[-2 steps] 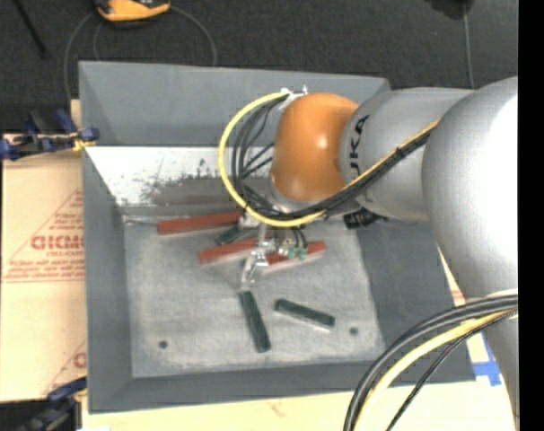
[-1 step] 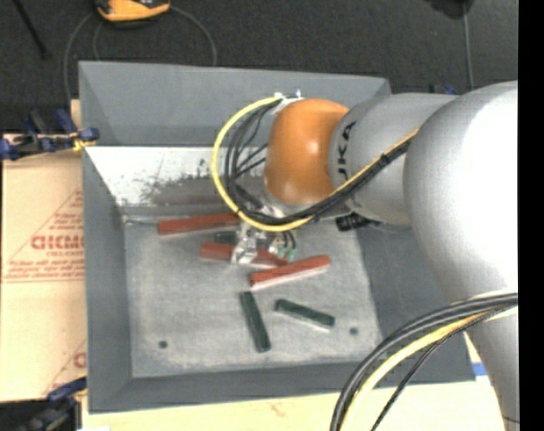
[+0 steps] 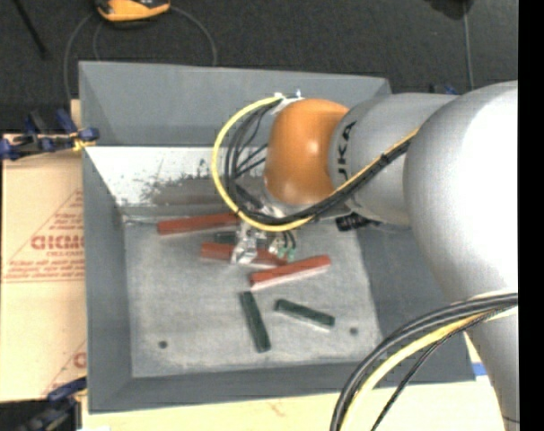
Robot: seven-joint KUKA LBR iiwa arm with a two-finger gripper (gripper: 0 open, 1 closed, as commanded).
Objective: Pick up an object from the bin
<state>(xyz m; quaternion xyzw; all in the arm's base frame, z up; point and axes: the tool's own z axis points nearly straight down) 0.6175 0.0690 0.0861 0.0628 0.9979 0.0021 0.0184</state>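
My gripper [image 3: 248, 248] reaches down into the middle of the bin, just under the orange cover, its metal tip among a cluster of sticks. Its tip rests on a short red stick [image 3: 215, 252] that pokes out to the left. A longer red stick [image 3: 197, 225] lies just behind it, toward the back wall. To the right, a red and pale stick [image 3: 290, 273] lies slanted, with a small green piece [image 3: 284, 253] at the gripper's right side. The arm hides what lies directly below the wrist.
Two dark green sticks lie nearer the front: one [image 3: 254, 321] nearly upright in the view, the other [image 3: 304, 313] slanted to its right. Bare grey floor stretches along the bin's left and front.
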